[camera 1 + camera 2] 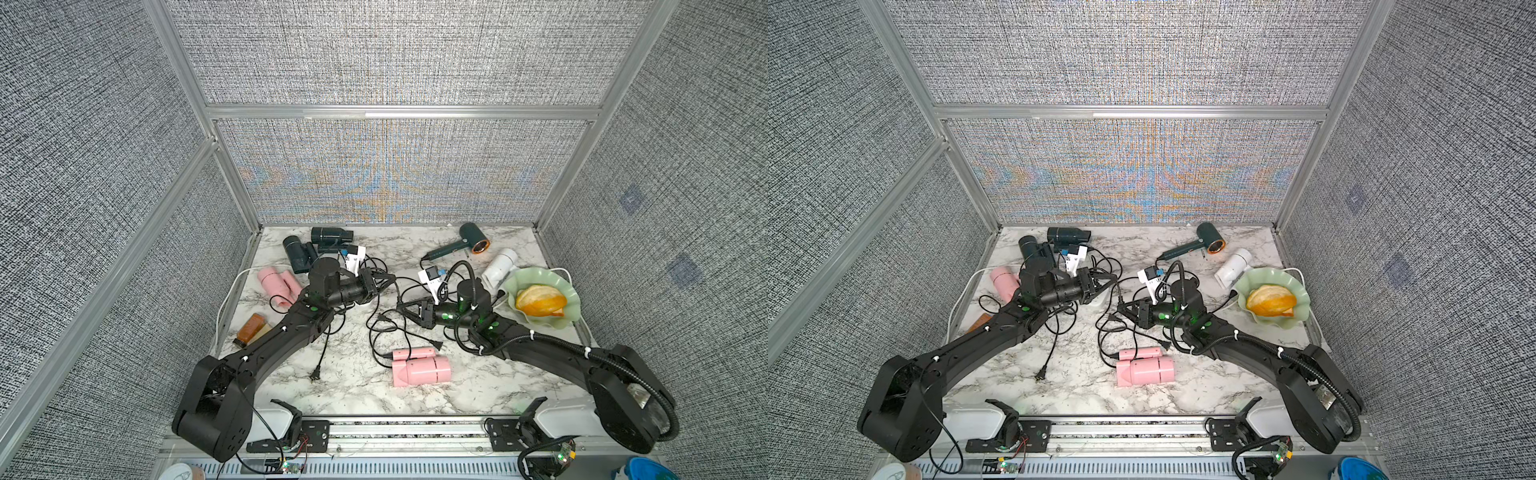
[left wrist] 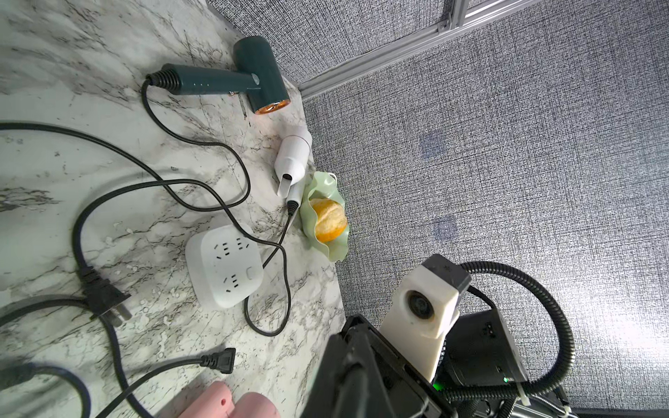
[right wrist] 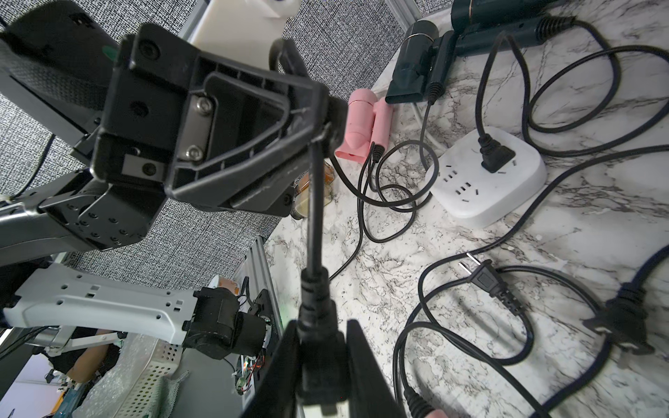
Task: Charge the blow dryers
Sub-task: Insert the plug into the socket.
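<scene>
Six blow dryers lie on the marble table: two dark teal ones (image 1: 330,235) (image 1: 297,253) at the back left, a pink one (image 1: 278,286) beside my left arm, a second pink one (image 1: 422,368) near the front, a green copper-ringed one (image 1: 473,239) and a white one (image 1: 500,266) at the back right. My left gripper (image 1: 390,279) is shut on a black cord (image 3: 315,217). That cord runs to a black plug (image 3: 318,347), and my right gripper (image 3: 320,325) is shut on the plug above mid-table. A white power strip (image 3: 485,177) holds one plug; another strip (image 2: 224,266) has bare sockets.
A green bowl (image 1: 536,276) with a bread roll sits at the right edge. An amber bottle (image 1: 250,328) lies by my left arm. Tangled black cords and loose plugs (image 1: 315,376) (image 1: 436,344) cover mid-table. Grey walls close in three sides.
</scene>
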Controlling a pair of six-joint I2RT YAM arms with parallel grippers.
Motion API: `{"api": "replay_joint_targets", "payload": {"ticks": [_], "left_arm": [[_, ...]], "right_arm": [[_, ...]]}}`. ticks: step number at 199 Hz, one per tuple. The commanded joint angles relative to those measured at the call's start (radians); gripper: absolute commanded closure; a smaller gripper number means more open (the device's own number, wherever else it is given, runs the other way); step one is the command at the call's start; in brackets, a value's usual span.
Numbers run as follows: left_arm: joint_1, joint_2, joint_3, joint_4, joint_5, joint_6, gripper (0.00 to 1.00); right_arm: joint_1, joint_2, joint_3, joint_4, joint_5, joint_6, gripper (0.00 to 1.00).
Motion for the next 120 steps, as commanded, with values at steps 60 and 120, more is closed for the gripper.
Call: {"api": "replay_joint_targets", "payload": {"ticks": [60,120], "left_arm": [[0.0,-0.014,0.02,-0.061,0.003,0.085,0.72],[0.045,-0.15,-0.005,-0.28,0.043,0.344,0.37]], "right_arm": [[-0.002,-0.013,-0.007,0.015,-0.001,-0.005,0.85],[-0.023,-0.024,-0.013,0.005,-0.039,0.001,0.87]]}}
